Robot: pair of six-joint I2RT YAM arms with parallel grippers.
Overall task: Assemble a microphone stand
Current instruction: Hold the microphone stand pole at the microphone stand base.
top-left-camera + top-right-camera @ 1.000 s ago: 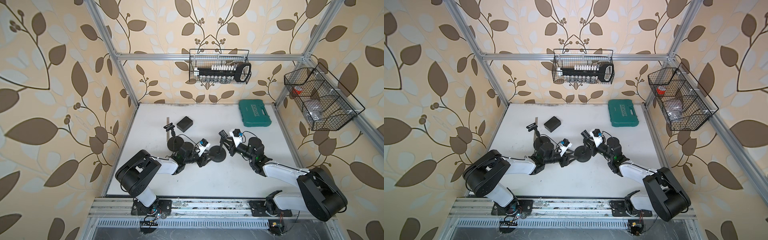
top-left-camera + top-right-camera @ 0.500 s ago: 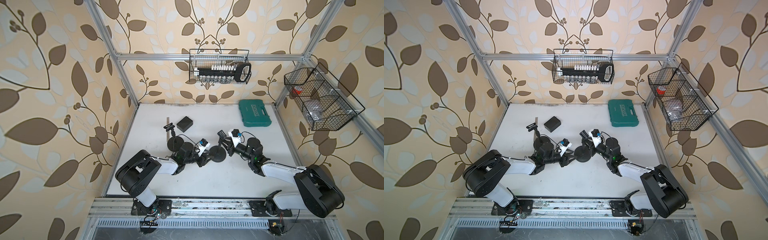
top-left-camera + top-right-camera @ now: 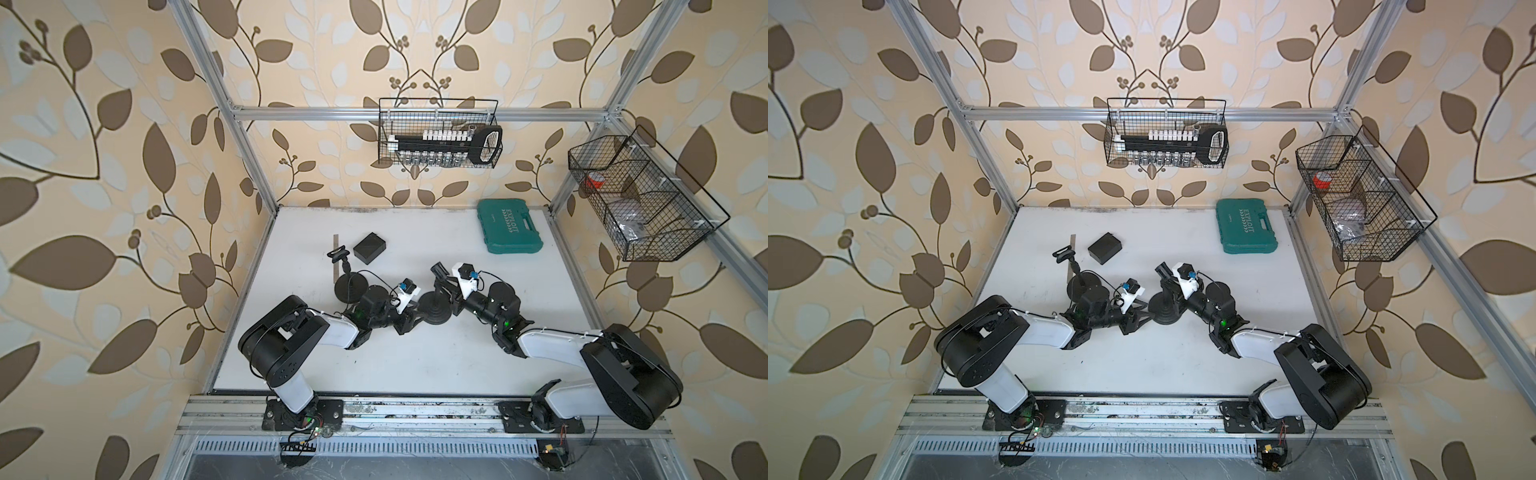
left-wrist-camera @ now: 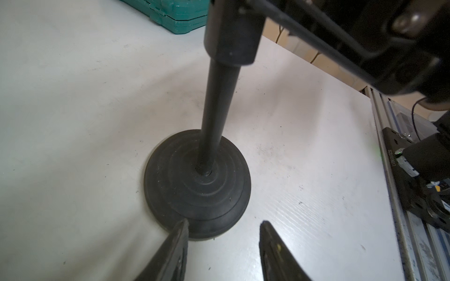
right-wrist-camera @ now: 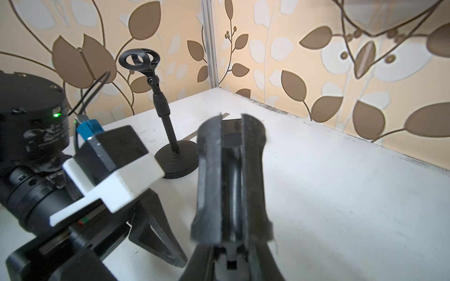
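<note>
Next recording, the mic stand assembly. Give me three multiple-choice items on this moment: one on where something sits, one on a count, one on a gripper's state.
1. Where does the green tool case lie?
A. at the back right of the table
B. in a wire basket
C. beside the left arm's base

2. How many round stand bases rest on the table?
A. one
B. two
C. three

3. The right gripper is:
A. open over bare table
B. shut on the stand pole
C. shut on the black box

Key:
1 A: both top views show it near the far right corner.
2 B: there is the rear base and the centre base under the held pole.
3 B: in the left wrist view its fingers close around the pole.
</note>
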